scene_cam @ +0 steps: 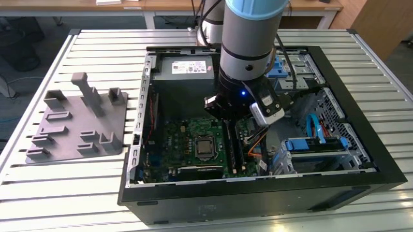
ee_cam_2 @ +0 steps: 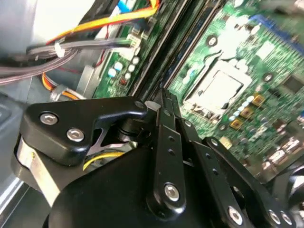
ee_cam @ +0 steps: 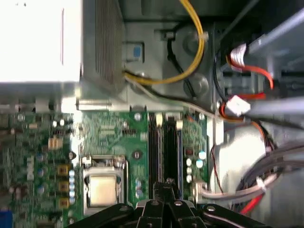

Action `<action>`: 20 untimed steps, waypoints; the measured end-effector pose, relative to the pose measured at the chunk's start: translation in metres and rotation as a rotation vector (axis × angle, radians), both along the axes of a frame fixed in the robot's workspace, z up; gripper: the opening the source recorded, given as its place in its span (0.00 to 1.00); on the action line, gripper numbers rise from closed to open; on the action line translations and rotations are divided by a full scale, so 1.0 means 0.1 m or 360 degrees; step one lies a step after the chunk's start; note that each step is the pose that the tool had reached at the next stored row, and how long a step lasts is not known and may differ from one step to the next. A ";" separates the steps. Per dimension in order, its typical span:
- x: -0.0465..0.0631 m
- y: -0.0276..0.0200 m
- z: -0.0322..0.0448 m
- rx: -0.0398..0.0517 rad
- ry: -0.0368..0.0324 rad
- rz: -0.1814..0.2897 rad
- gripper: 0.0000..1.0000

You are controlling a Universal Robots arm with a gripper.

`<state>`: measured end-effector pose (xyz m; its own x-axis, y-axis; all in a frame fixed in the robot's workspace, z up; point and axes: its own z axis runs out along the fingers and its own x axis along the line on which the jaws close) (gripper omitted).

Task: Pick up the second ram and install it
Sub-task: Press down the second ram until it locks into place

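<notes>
Open black desktop computer case [scene_cam: 258,193] is lying on its side on the white slatted metal tabletop [scene_cam: 96,43], serving as landmark for this entry. Green motherboard [scene_cam: 187,140] with silver square processor socket [scene_cam: 204,146] is sitting on the floor of the case; in both wrist views the socket [ee_cam: 102,187] [ee_cam_2: 216,90] is lying just beside the black memory slots [ee_cam: 164,147]. Grey robot arm with light blue band [scene_cam: 248,38] is reaching down into the case, its black gripper [ee_cam: 164,190] hanging directly over the memory slots. The black fingers [ee_cam_2: 167,114] are standing drawn close together, narrow, with their tips at the slot line; whether they are clamping anything cannot be told. The second ram, a long narrow dark stick [ee_cam: 170,152], is appearing to stand in the slot right under the fingertips, though its seating cannot be confirmed. Yellow and orange cables [ee_cam: 197,52] are running along the case wall beside the slots. Grey power supply box [scene_cam: 184,72] is occupying the case's far end in the exterior view. Grey plastic fixture plate with upright blocks [scene_cam: 77,123] is resting on the tabletop outside the case, on the exterior view's left, well apart from the gripper.
</notes>
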<state>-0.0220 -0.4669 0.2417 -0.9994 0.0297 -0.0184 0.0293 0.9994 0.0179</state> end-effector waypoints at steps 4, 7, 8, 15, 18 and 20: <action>0.00 0.178 -0.082 0.0000 0.0000 0.0000 0.10; 0.00 0.234 -0.138 0.0001 0.0000 0.0000 0.10; 0.00 0.238 -0.155 0.0001 0.0000 0.0000 0.10; 0.00 0.240 -0.245 0.0000 0.0000 0.0000 0.10; 0.00 0.242 -0.198 0.0003 -0.0002 0.0000 0.10; 0.00 0.231 -0.106 0.0001 -0.0002 0.0000 0.10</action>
